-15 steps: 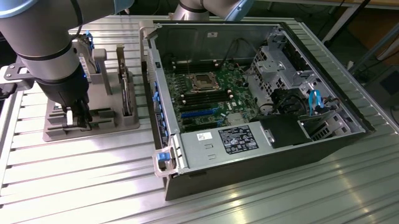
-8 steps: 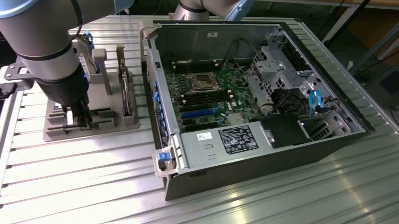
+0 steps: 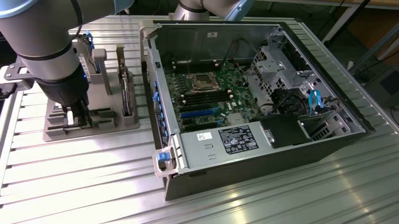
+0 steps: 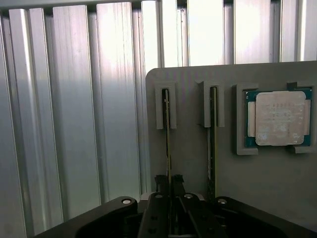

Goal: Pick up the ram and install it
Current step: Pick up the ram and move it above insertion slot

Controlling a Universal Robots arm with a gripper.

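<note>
The ram (image 4: 167,129) stands edge-on in a slot of the grey holder (image 4: 257,183), a thin green stick seen from above. My gripper (image 4: 170,179) is down over its near end, with the two dark fingers pressed against its sides, shut on it. A second ram stick (image 4: 212,144) stands in the neighbouring slot, untouched. In the exterior view my gripper (image 3: 78,121) is lowered into the grey holder (image 3: 93,133) on the exterior view's left, apart from the open computer case (image 3: 268,154). The motherboard (image 3: 209,91) lies exposed inside the case, with dark memory slots (image 3: 199,99) below the processor socket (image 3: 203,81).
A square silver processor chip (image 4: 280,119) rests in a pocket of the holder beside the sticks. A flat drive (image 3: 128,93) stands upright in the holder's right side. The ribbed metal table (image 3: 74,182) spreads around the holder and case. Cables and a drive cage (image 3: 281,70) fill the case's right part.
</note>
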